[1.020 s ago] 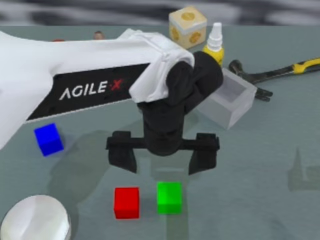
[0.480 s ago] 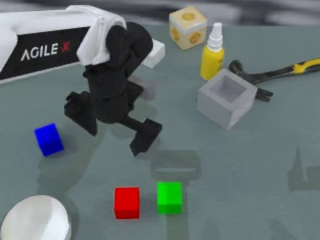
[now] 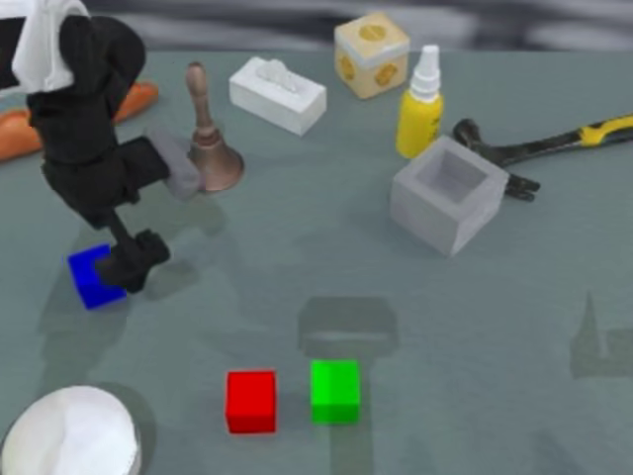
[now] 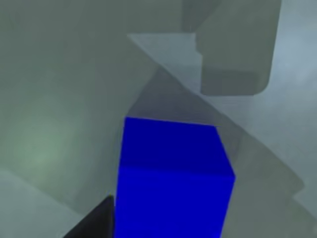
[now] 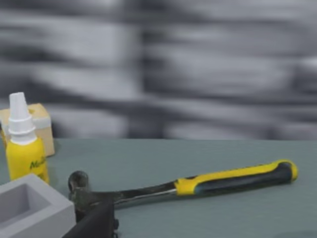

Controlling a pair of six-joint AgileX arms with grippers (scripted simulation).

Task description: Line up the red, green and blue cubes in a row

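At the near edge of the tabletop (image 3: 514, 327), on the left, sits a white round object (image 3: 69, 433). Just beyond it, nearer the middle, the red cube (image 3: 250, 401) and the green cube (image 3: 335, 391) stand side by side, close together but not touching, red to the left of green.

Farther back on the left, the blue cube (image 3: 91, 277) rests on the tabletop, well apart from the other two. The left gripper (image 3: 117, 259) is down at this cube — one dark finger (image 3: 134, 259) stands just against its right side in the top view, and the left wrist view shows the cube (image 4: 173, 178) close up with a dark fingertip (image 4: 94, 223) beside it. The other finger is hidden, so how far the fingers are spread cannot be told.

Beyond that, a brown bell (image 3: 210, 148) stands near the arm, with an orange object (image 3: 30, 134) partly hidden at the far left. Right of centre sits a grey hollow box (image 3: 447, 198); behind it — a yellow spray bottle (image 3: 419, 109) and a hammer (image 3: 539, 143) with a yellow-and-black handle. At the far edge lie a white block (image 3: 277, 94) and a cream cube with yellow emblems (image 3: 371, 54).

The right gripper is outside the top view; its wrist camera looks across the hammer (image 5: 198, 186).
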